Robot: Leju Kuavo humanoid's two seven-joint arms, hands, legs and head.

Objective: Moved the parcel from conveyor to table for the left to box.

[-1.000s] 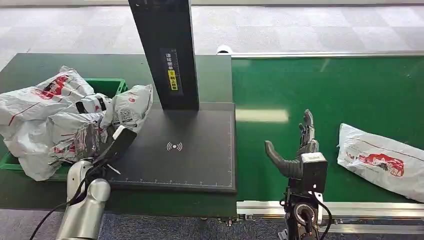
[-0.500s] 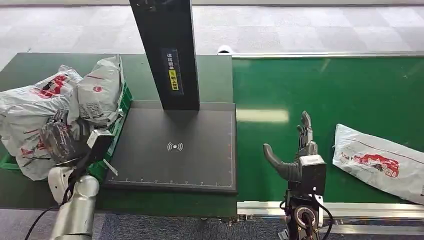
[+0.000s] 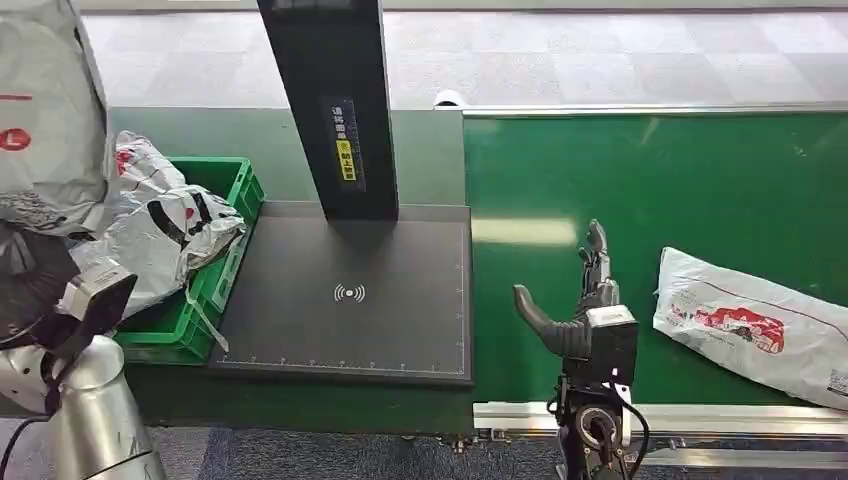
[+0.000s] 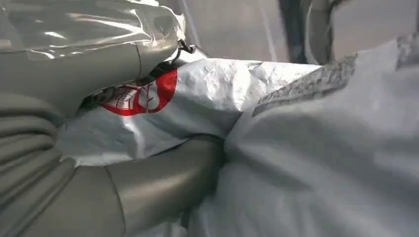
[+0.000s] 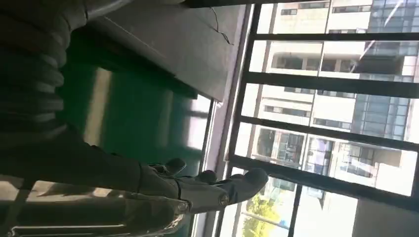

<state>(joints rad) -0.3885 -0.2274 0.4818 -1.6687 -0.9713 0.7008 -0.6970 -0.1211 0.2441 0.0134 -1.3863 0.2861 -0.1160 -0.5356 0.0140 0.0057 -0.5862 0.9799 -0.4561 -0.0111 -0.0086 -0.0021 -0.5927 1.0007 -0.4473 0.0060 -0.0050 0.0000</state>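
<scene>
My left hand (image 3: 30, 285) grips a grey-white parcel (image 3: 45, 110) with a red logo, raised high at the far left above the green box (image 3: 225, 262). In the left wrist view the thick grey thumb (image 4: 163, 177) presses into this crumpled parcel (image 4: 306, 148). Several parcels (image 3: 160, 235) lie piled in the box. My right hand (image 3: 585, 300) stands open and upright over the green conveyor belt (image 3: 650, 190), with nothing in it; its fingers (image 5: 217, 190) are spread. Another white parcel (image 3: 755, 325) lies on the belt a little to the right of that hand, apart from it.
A dark scanner plate (image 3: 350, 295) with a black post (image 3: 335, 100) sits between the box and the belt. The belt's metal front rail (image 3: 700, 415) runs along the near edge. Grey floor lies beyond the table.
My left arm has swung left and lifted its parcel from beside the scanner plate to high above the box. The parcel on the belt has drifted left, closer to my right hand.
</scene>
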